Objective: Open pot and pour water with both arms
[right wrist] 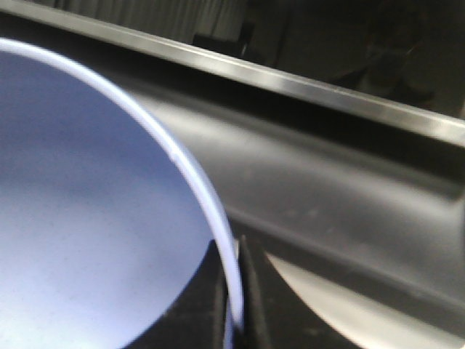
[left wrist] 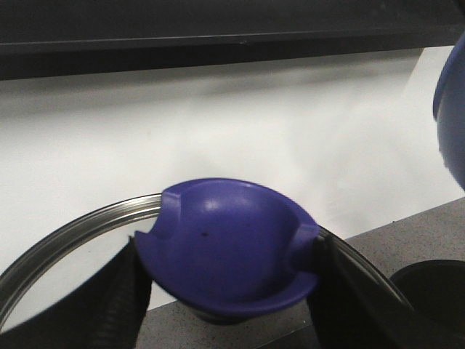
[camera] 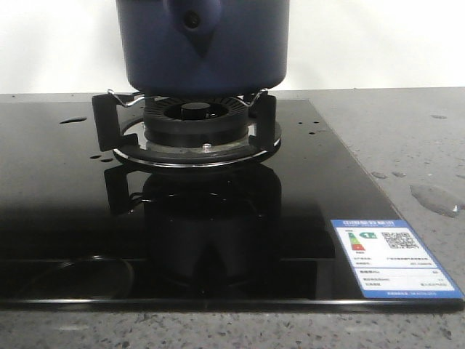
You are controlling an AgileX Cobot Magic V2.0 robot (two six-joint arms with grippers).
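Far left, seen only from its own wrist camera: left gripper (left wrist: 229, 287), jaws pressed in from both sides on the blue knob (left wrist: 225, 243) of a lid (left wrist: 69, 236), glass with a steel rim, held up in front of a white wall. Beyond it, to one side, a curved sliver of blue, probably the water container in the right gripper.

On the left part of the black glass cooktop (camera: 65, 218), in the front view: scattered droplets of water (camera: 73, 120), small and shiny.

At the middle: round burner (camera: 195, 116) inside a black trivet (camera: 105, 120) with bent wire tips. Directly above it the pot (camera: 240, 51), navy, upright, top cut off by the frame, handle socket (camera: 192, 20) with its round hole facing the camera. Base level with the wire tips; touching them or just clear of them, cannot tell.

Toward the right, at the near corner of the cooktop: blue and white energy label (camera: 392, 258). Past the glass edge, on the grey speckled tabletop (camera: 407, 131): a thin puddle (camera: 436, 198) and a few drops beside it.

Far right, seen only from its wrist camera: right gripper (right wrist: 234, 309), jaws holding a pale blue water container. Pale blue wall of the container filling the left side of the view, blurred.
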